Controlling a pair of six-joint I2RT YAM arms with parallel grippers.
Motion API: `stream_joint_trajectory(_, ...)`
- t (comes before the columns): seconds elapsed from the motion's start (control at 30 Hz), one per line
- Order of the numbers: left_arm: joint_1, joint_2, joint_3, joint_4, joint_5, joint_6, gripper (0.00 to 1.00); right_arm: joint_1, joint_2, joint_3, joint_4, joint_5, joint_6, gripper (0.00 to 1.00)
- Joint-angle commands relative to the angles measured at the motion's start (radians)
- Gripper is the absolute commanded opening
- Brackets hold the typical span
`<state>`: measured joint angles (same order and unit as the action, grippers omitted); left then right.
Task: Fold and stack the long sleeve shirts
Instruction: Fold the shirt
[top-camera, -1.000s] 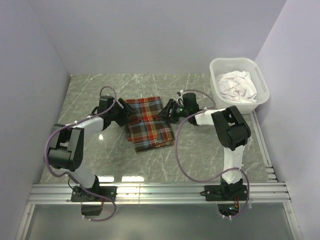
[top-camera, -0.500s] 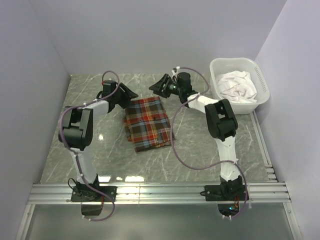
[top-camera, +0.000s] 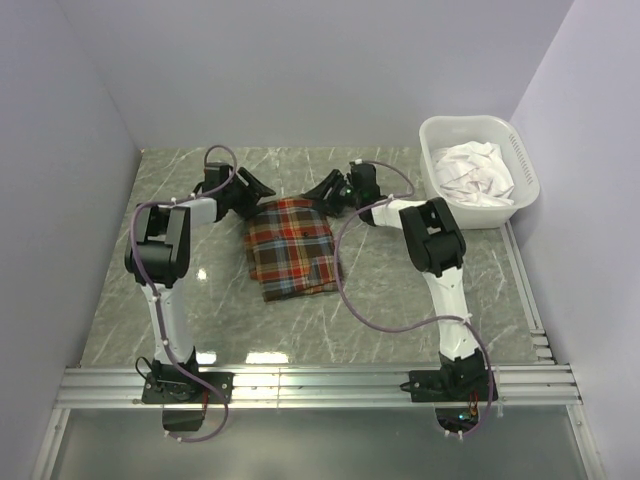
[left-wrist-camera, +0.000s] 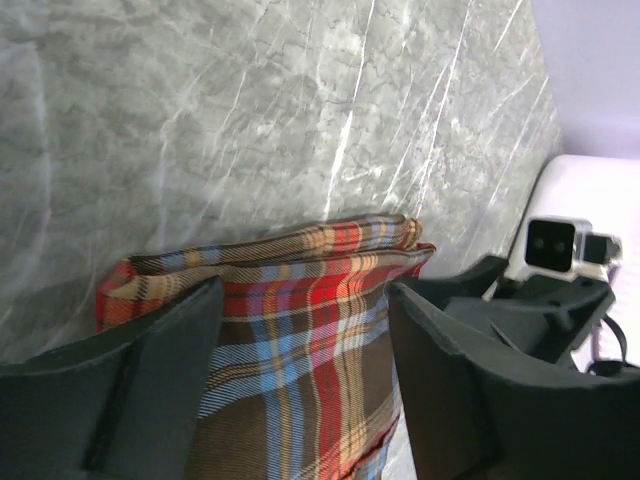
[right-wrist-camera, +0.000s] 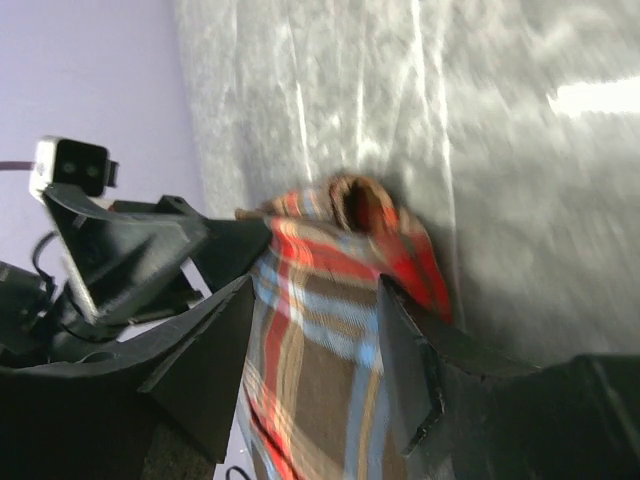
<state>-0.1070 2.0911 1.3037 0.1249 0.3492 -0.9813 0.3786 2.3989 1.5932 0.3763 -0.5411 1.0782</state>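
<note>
One long sleeve shirt (top-camera: 292, 250), plaid in red, orange, teal and dark brown, lies folded into a rectangle on the marble table. Both arms reach out to its far edge. My left gripper (top-camera: 262, 190) is at the far left corner, my right gripper (top-camera: 322, 192) at the far right corner, and they face each other. In the left wrist view the shirt (left-wrist-camera: 300, 320) fills the wide gap of the open left gripper (left-wrist-camera: 305, 292). The right wrist view is blurred; there the shirt (right-wrist-camera: 330, 350) lies between the spread fingers of the open right gripper (right-wrist-camera: 315, 292). Neither pinches cloth.
A white plastic basket (top-camera: 432, 150) stands at the back right with crumpled white cloth (top-camera: 475, 170) inside. Walls close the table at the back and both sides. A metal rail (top-camera: 320, 380) runs along the near edge.
Both grippers have moved from the shirt's sides out past its far edge, then back onto the far corners. The folded shirt has shifted slightly to the left and away.
</note>
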Motion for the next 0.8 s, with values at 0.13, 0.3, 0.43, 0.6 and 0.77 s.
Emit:
stream_joint_trajectory(0.13,-0.003,-0.293,-0.056,-0.122,-0.082,0.056,0.86,-0.014,-0.289,-0.161,-0.042,-0.039,-0.126,0.6)
stream_joint_trajectory(0.3,-0.085,-0.555,-0.208,-0.277,-0.125,0.061,0.83,-0.012,-0.49,-0.346,-0.031,-0.121,-0.172,0.58)
stream_joint_trajectory(0.43,-0.212,-0.684,-0.363,-0.33,-0.139,0.053,0.7,0.002,-0.598,-0.511,-0.083,-0.187,-0.224,0.56)
stream_joint_trajectory(0.6,-0.322,-0.773,-0.576,-0.265,-0.087,-0.005,0.59,0.043,-0.69,-0.648,-0.114,-0.232,-0.308,0.54)
stream_joint_trajectory(0.77,-0.338,-0.74,-0.678,-0.245,-0.107,-0.007,0.51,0.052,-0.637,-0.76,-0.085,-0.237,-0.333,0.5)
